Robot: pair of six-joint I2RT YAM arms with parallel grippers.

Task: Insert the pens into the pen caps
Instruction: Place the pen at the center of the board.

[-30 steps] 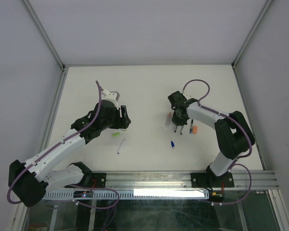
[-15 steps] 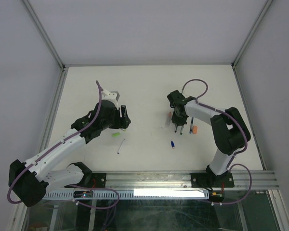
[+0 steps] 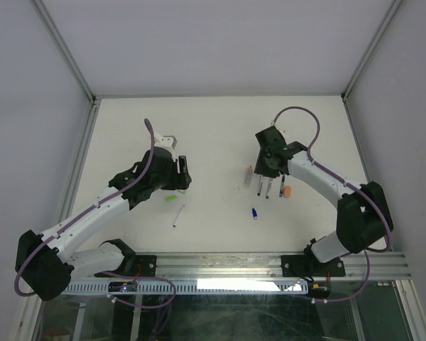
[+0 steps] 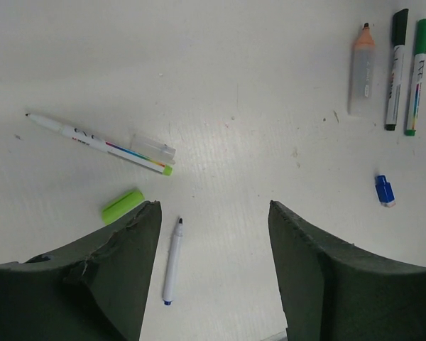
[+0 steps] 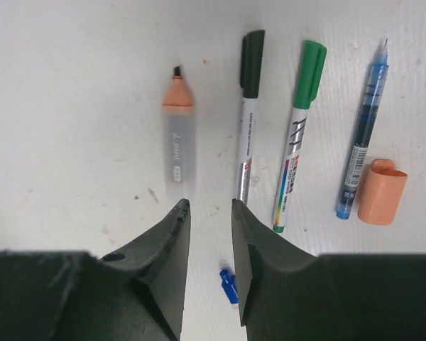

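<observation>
My right gripper [image 5: 209,204] stands open with a narrow gap and nothing in it, just short of a row of pens. The row holds an uncapped orange highlighter [image 5: 177,135], a black-capped pen [image 5: 248,121], a green-capped pen [image 5: 298,135] and an uncapped blue pen [image 5: 362,156]. An orange cap [image 5: 382,192] lies beside the blue pen. A blue cap [image 5: 229,284] lies under the right fingers. My left gripper [image 4: 213,207] is open and empty above a bare white pen [image 4: 172,261], with a light green cap [image 4: 122,204] at its left finger.
A thin white pen [image 4: 99,142] with a clear cap [image 4: 154,147] beside it lies farther out on the left. The white table [image 3: 213,128] is fenced by a metal frame, with a rail [image 3: 270,264] along the near edge.
My right gripper has opened and risen higher above the table. The left arm has barely moved.
</observation>
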